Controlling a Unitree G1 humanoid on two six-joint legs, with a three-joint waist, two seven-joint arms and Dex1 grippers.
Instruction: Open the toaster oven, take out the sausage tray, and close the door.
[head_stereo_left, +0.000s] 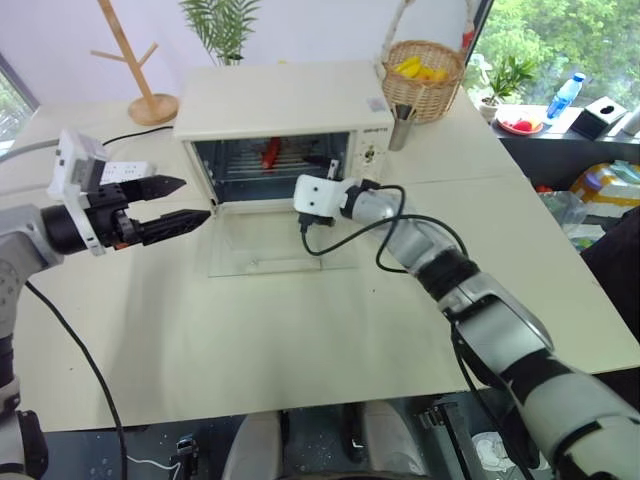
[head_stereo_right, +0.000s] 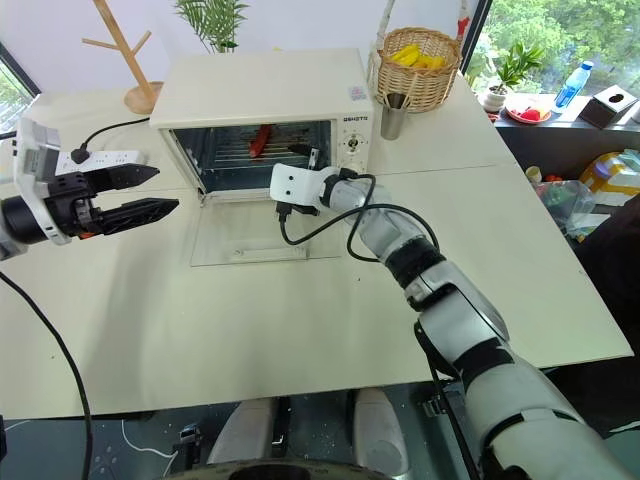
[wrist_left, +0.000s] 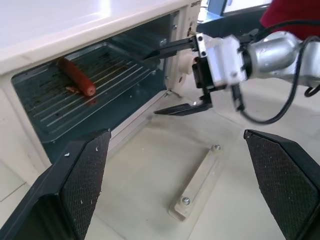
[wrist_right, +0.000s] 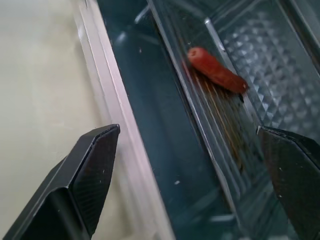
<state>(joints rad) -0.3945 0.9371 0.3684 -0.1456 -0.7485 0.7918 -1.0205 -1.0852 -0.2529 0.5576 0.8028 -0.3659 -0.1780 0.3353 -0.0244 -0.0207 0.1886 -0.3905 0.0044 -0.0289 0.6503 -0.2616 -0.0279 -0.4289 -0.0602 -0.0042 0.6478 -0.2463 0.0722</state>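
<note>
Oven (head_stereo_left: 270, 100): one, sitting on the worktop (head_stereo_left: 300, 320).
Door (head_stereo_left: 285, 240): one, lying open flat.
Tray (wrist_left: 95, 95): one, resting inside, carrying one sausage (wrist_left: 76, 76).
Left end effector (head_stereo_left: 185, 205): gaping open, empty, hovering beside the oven.
Right end effector (wrist_left: 172, 77): spreading open, empty, at the oven mouth.
Basket (head_stereo_left: 424, 75): one.

A wicker basket (head_stereo_left: 424, 78) of yellow items stands far beyond my right claw, with a metal cup (head_stereo_left: 401, 127) just before it. A wooden rack (head_stereo_left: 140, 62) and a white power strip (head_stereo_right: 112, 158) lie beyond my left claw.
</note>
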